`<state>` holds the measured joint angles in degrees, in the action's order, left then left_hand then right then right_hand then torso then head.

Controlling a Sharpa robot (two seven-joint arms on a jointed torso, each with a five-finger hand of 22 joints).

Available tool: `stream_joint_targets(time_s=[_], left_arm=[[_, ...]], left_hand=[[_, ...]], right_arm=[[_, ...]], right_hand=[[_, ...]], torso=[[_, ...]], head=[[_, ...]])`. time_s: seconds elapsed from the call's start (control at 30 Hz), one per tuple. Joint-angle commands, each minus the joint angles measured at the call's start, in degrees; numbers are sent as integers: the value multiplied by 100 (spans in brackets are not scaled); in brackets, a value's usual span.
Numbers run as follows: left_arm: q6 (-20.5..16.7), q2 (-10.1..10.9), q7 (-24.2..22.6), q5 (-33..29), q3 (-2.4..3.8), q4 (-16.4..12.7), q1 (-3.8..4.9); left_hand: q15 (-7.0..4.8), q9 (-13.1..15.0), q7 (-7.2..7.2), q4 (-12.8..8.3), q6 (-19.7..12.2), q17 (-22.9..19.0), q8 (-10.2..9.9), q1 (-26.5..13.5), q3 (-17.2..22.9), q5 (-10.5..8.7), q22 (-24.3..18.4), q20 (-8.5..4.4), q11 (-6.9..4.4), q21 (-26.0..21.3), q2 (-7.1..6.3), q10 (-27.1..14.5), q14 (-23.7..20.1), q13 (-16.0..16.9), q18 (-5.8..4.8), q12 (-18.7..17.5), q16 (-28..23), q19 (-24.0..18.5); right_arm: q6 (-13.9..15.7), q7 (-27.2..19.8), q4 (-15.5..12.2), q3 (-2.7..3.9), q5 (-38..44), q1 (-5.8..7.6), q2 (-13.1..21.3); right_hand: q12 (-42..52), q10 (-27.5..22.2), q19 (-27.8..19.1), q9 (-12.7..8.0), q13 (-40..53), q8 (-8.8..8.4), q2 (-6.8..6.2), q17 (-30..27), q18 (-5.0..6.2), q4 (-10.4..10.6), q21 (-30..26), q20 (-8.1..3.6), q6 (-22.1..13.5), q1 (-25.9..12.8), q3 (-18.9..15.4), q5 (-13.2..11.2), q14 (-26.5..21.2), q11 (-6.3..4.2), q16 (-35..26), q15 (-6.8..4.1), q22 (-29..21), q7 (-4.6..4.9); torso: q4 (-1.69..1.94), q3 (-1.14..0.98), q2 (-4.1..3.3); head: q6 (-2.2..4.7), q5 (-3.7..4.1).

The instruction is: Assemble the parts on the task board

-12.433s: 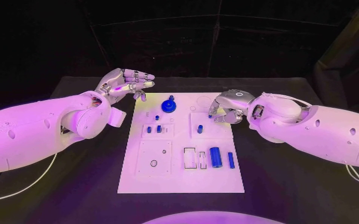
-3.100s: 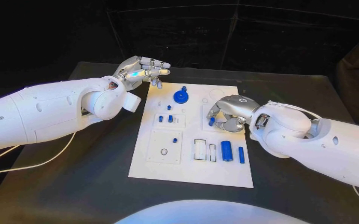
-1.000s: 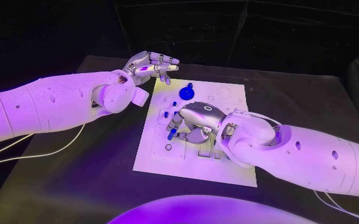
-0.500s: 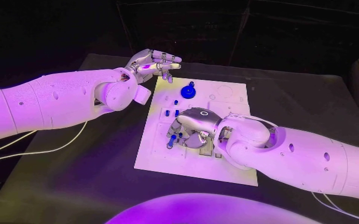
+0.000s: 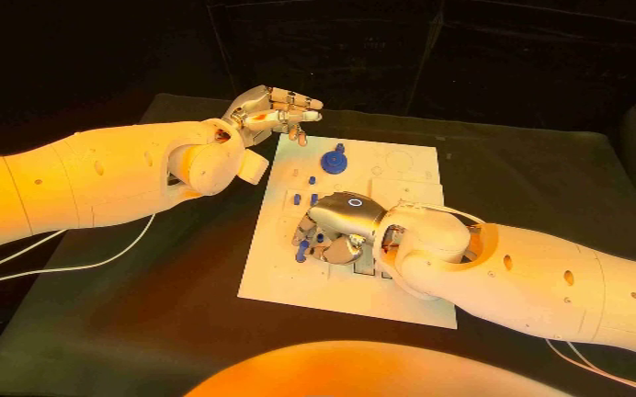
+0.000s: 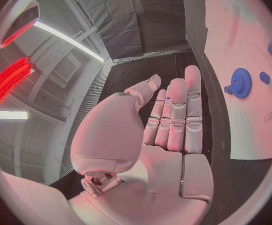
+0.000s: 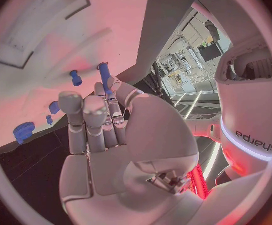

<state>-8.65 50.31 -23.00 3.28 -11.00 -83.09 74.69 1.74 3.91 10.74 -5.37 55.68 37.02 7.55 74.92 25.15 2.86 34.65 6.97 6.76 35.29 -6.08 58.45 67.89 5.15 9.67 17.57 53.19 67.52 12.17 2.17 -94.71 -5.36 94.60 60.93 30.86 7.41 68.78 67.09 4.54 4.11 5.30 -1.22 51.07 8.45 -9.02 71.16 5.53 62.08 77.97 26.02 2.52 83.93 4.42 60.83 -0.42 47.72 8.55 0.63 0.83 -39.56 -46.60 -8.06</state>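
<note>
Hovering beyond the board's [image 5: 398, 298] far left corner, the left hand [image 5: 272, 114] holds nothing, fingers loosely curled and apart, probably parked clear of the work. Near it on the board stands the blue gear [image 5: 333, 161]. Further right, the right hand [image 5: 335, 229] reaches over the board's middle and pinches a slim blue pin [image 5: 302, 251] at its fingertips, likely to seat it; its long axis slants down toward the board.
</note>
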Motion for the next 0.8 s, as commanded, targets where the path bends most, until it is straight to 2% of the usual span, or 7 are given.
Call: stream_joint_targets(time_s=[0.03,0.37,0.8], left_arm=[[64,-5,-49,-21,4,-10,10],[72,1,-39,-21,4,-19,10],[86,5,-19,-21,4,-20,10]], left_hand=[[-7,-2,20,-15,-10,-9,1,-9,-35,-4,-9,20,4,-14,55,-34,-26,-7,78,26,-24,-39],[-7,-2,20,-15,-10,-9,1,-9,-35,-4,-9,20,4,-14,55,-34,-26,-7,78,26,-24,-39],[-7,-2,20,-15,-10,-9,1,-9,-35,-4,-9,20,4,-14,55,-34,-26,-7,78,26,-24,-39]], right_arm=[[-36,72,4,0,295,4,-23],[-252,200,14,-11,881,1,-131],[-229,67,-17,-34,960,1,-194]], right_hand=[[-19,2,-11,9,0,-29,-19,-3,-73,31,17,16,7,-25,5,36,18,25,17,9,-4,46],[-59,-17,-84,-1,-7,-54,-57,-89,-52,14,-34,23,-17,-57,-15,23,-10,29,-48,14,-114,43],[-315,-353,-218,-50,-53,-162,-205,-177,-24,-1,-130,81,-199,-243,-60,28,-56,115,-112,81,-287,67]], torso=[[0,2,3],[4,3,3],[-3,3,1]], head=[[-3,-1],[-2,0],[-9,-7]])
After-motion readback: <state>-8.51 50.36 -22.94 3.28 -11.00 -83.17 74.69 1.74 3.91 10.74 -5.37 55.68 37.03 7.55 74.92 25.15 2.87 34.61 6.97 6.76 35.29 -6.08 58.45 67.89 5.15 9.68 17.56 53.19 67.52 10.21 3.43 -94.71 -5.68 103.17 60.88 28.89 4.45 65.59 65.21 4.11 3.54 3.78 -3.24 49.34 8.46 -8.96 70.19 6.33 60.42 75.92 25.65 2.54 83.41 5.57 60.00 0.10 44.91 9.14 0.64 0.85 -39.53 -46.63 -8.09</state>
